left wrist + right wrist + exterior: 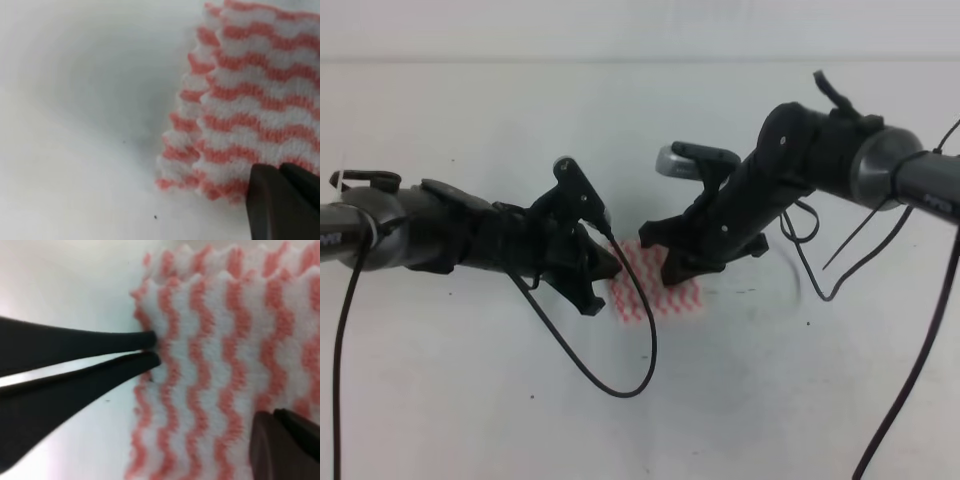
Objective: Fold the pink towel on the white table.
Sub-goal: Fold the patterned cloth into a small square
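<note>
White table (470, 400) fills all three views, plain and flat, with a few small dark specks; a pale wall runs along its far edge in the high view. Near the middle lies the pink towel (655, 285), already doubled over, and both arms lean in over it from either side. From above, only a small patch of it shows between the left gripper (603, 270) and the right gripper (665, 262), so its long axis cannot be told there.

Closer in, the left wrist view shows two layers of the pink towel (250, 100), the upper one set slightly back from the lower, the wavy edges running away from the camera. A dark fingertip (280, 200) sits at the bottom right over the cloth; whether that gripper is spread or pressed together cannot be told.

Only the right wrist view shows the left gripper (154, 349) with its fingers (75, 345) nearly pressed together, tips at the layered edge of the towel (225, 365), apparently pinching it.
</note>
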Motion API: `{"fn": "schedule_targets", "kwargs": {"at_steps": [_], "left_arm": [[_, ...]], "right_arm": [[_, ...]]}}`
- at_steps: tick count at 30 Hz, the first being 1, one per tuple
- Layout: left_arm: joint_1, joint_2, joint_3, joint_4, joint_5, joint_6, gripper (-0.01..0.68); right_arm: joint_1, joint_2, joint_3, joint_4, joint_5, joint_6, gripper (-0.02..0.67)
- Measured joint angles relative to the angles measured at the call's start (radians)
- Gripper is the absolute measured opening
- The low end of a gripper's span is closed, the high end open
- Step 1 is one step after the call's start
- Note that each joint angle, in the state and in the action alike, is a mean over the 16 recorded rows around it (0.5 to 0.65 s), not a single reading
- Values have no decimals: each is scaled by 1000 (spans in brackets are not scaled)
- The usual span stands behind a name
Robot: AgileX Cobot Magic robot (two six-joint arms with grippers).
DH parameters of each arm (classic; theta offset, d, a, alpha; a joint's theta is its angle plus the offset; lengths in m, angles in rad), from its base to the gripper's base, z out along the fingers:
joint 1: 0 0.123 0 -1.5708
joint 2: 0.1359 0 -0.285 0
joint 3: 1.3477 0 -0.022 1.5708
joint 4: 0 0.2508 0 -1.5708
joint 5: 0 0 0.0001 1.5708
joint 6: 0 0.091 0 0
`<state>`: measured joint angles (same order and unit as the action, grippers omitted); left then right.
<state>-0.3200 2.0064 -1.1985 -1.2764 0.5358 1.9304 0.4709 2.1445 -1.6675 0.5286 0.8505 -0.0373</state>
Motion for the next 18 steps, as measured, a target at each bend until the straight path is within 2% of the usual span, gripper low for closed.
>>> {"fn": "schedule_targets", "kwargs": {"at_steps": [11, 18], "left_arm": [[0, -37, 0, -21, 23, -2, -4], [-3, -41, 0, -97, 42, -38, -3]], "right_arm": [[-13, 12, -2, -18, -59, 83, -18], [-21, 10, -32, -46, -90, 120, -18]]}}
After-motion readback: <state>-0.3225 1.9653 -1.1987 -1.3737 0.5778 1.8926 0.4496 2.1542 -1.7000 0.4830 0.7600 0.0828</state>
